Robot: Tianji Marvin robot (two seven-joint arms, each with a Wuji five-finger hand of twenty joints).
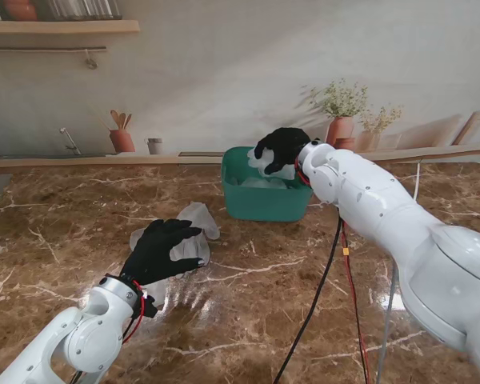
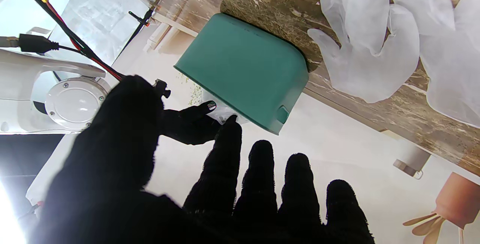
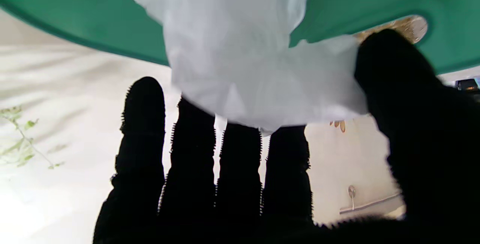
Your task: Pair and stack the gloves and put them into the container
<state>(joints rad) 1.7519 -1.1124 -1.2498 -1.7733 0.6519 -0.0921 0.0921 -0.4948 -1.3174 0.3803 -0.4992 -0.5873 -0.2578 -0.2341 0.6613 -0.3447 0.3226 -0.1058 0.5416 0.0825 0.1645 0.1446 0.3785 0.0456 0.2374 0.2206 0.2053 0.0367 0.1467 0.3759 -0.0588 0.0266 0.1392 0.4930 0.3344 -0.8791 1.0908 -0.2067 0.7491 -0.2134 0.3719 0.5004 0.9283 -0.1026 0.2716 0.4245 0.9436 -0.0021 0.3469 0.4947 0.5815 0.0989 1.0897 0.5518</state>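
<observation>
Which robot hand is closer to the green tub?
The right hand. It holds a white glove over the green plastic tub, while the left hand hovers over gloves lying nearer to me.

Right hand [image 1: 282, 148] and held glove [image 1: 264, 163] crowding container [image 1: 264, 204] mouth, loose gloves [image 1: 194, 234] under left hand [image 1: 158, 250]

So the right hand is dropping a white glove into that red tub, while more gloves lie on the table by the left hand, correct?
Nearly. The tub is green, not red; the stand view shows that plainly. The rest holds: the right hand holds a white glove over it, and more gloves lie by the left hand.
</observation>
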